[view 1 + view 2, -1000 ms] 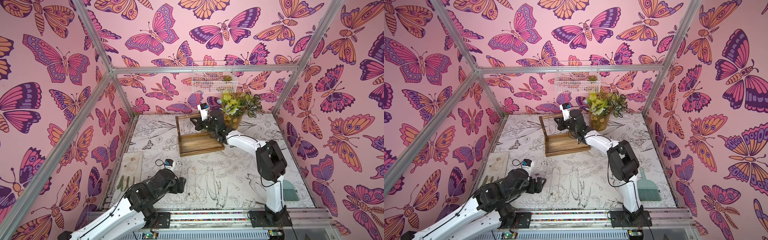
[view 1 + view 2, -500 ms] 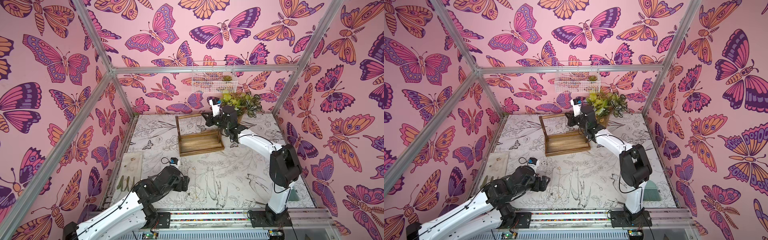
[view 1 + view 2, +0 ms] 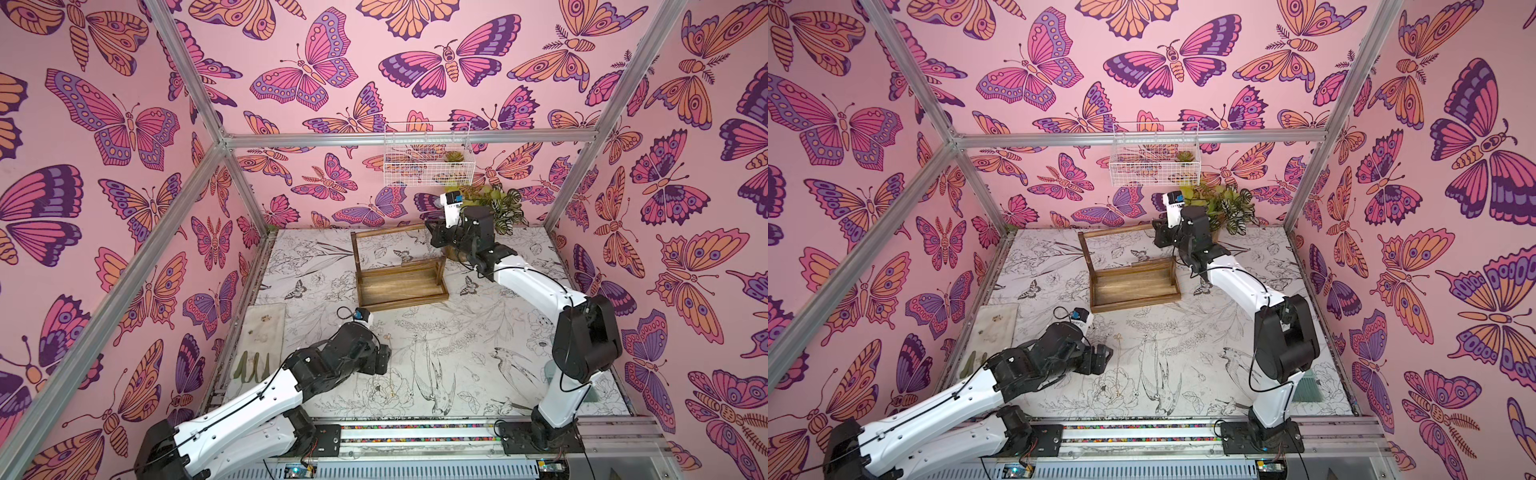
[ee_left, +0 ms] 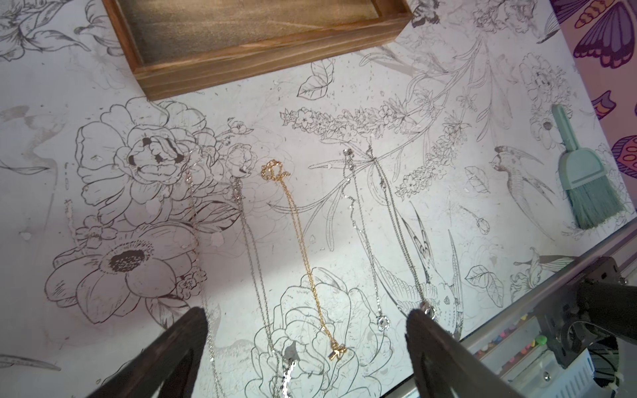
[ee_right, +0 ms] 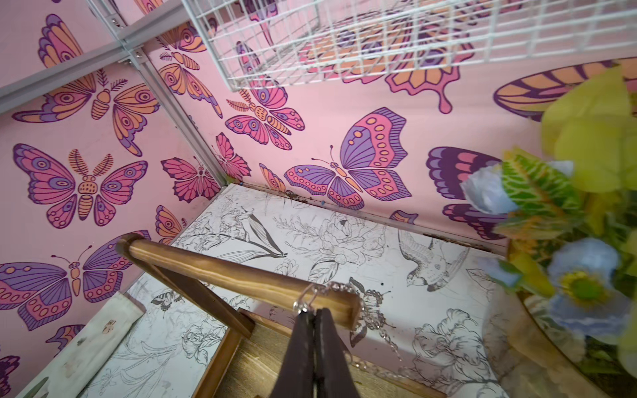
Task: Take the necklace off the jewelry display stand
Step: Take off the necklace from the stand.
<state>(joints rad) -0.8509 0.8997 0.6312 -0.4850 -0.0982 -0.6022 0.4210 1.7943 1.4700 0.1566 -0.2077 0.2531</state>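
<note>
Right gripper (image 5: 312, 312) pinches the silver chain necklace (image 5: 332, 286) atop the brown wooden jewelry display stand (image 5: 213, 268). Left gripper (image 4: 306, 313) is spread.

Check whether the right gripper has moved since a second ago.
Yes. In a top view the right gripper has shifted along the top bar of the jewelry display stand, toward the potted plant.

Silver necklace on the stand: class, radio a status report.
Right gripper shut on silver necklace; left gripper open, empty. Necklace draped over stand's top bar end, not yet off. Potted plant close beside it.
</note>
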